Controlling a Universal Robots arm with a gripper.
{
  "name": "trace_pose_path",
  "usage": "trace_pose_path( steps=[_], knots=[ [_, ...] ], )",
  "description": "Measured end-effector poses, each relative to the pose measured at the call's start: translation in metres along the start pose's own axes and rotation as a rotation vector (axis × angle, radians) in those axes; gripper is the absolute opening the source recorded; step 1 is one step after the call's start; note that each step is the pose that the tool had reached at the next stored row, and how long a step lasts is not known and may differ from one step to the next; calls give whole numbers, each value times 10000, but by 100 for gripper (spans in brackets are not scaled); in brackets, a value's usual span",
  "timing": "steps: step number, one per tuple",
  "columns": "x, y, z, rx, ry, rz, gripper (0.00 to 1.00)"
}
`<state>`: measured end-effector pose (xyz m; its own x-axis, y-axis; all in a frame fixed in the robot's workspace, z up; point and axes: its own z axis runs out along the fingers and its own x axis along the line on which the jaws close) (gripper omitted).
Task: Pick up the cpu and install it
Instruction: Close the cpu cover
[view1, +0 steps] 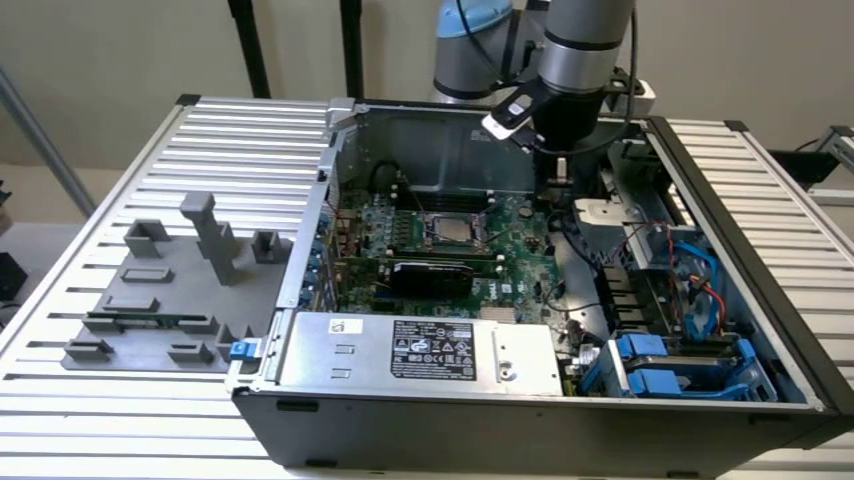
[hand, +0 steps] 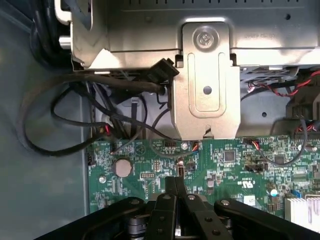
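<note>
One cpu lies flat, square w/ mobo; claw shut, empty.

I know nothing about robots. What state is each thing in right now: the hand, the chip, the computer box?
hand: shut, nothing between its fingers, hanging above the motherboard.
cpu: lying flat in the motherboard's dark-framed socket, not held.
computer case: open, side panel off, lying on its side.
silver box: seated inside the case.
</note>
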<state>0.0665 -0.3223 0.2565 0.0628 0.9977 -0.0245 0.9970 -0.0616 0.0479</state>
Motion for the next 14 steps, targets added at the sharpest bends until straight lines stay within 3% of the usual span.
trace_pose_path(
  steps=[5, 7, 8, 9, 12, 14],
  knots=[
    [-5, -15, 84, 21, 0, -6, 11],
    [-6, -41, 95, 75, -5, -12, 11],
    [-7, -49, 97, 148, -9, -15, 11],
    [-7, -51, 97, 268, -18, -21, 11],
    [-8, -56, 98, 696, -43, -33, 11],
    [-8, -61, 100, 930, -64, -42, 11]
  ],
)
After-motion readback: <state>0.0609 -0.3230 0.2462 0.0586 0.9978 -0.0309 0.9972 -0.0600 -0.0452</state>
